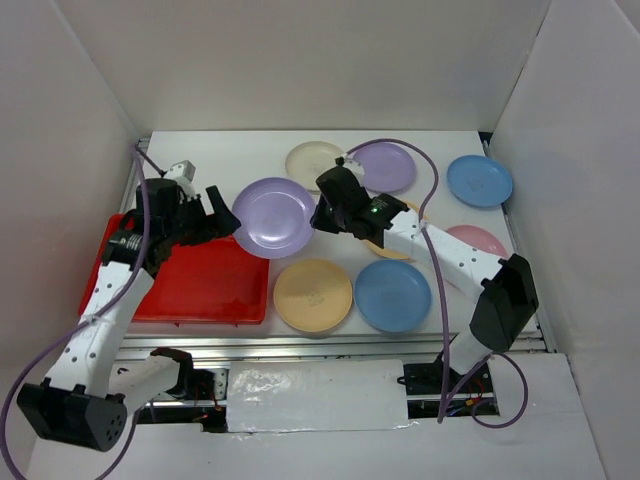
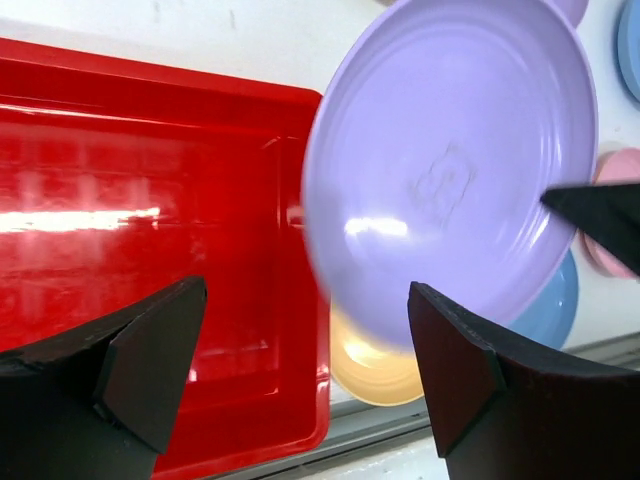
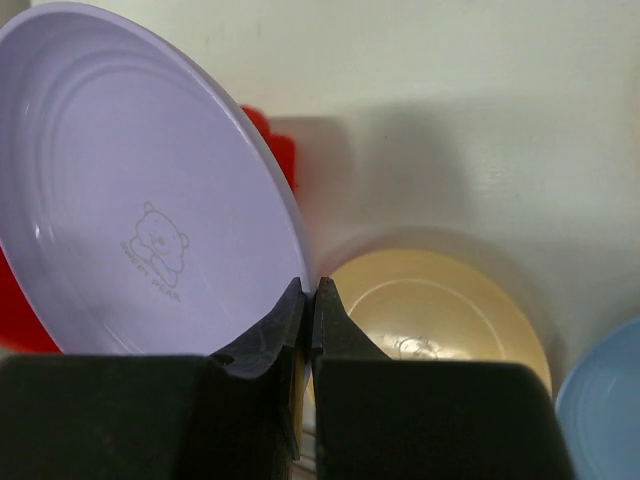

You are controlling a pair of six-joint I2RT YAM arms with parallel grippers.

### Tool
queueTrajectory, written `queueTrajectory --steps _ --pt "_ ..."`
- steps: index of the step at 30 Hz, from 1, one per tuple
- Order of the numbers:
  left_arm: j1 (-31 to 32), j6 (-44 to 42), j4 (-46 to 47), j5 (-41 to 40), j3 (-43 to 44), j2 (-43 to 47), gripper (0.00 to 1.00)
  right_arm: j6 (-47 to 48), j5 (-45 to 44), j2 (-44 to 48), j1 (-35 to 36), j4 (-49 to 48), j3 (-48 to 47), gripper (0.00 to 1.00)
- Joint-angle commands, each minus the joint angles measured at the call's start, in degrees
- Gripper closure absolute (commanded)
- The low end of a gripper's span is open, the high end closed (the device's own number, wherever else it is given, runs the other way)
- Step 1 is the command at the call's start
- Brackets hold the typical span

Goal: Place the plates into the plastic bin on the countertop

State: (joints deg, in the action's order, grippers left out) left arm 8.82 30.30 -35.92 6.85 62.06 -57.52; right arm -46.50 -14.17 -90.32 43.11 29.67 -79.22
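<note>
Right gripper (image 3: 311,292): pinched shut on purple plate (image 3: 150,190) rim, raised for carrying.
Left gripper (image 2: 305,300): wide open, empty, likely awaiting handover.
Red bin (image 2: 120,200): under the open jaws.

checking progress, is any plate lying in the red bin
No, the red bin shows a bare floor, and the purple plate is pinched by its rim in the right tool.

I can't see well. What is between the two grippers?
A purple plate, pinched at its rim by the right gripper, is between it and the open left gripper. The top view shows it.
</note>
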Motion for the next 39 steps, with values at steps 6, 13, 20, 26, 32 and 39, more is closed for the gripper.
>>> queueTrajectory --steps 6,13,20,26,32,39 --pt "0.1 3.2 2.4 0.8 2.3 -6.5 0.20 2.3 2.5 3.2 3.9 0.5 -4.4 1.00" --pt "-0.5 4.4 0.2 -3.3 2.7 -8.1 1.00 2.8 2.9 4.1 4.0 0.1 -3.8 1.00" --pt "-11.4 13.0 -4.2 -11.3 -2.6 -1.3 1.00 2.7 2.8 10.4 1.5 -0.2 3.4 0.00" --pt "-26.4 19.3 -6.6 -14.4 -12.8 6.7 1.00 2.0 2.6 22.0 -2.4 -2.0 16.9 0.00" --pt "-31.6 19.2 0.8 -7.3 -22.2 5.4 1.00 2.9 3.8 29.1 -6.0 -1.6 23.3 0.00" --pt "-28.4 19.2 7.3 -4.8 -23.9 -3.4 0.88 8.6 10.1 28.2 -8.2 -3.6 27.3 0.00"
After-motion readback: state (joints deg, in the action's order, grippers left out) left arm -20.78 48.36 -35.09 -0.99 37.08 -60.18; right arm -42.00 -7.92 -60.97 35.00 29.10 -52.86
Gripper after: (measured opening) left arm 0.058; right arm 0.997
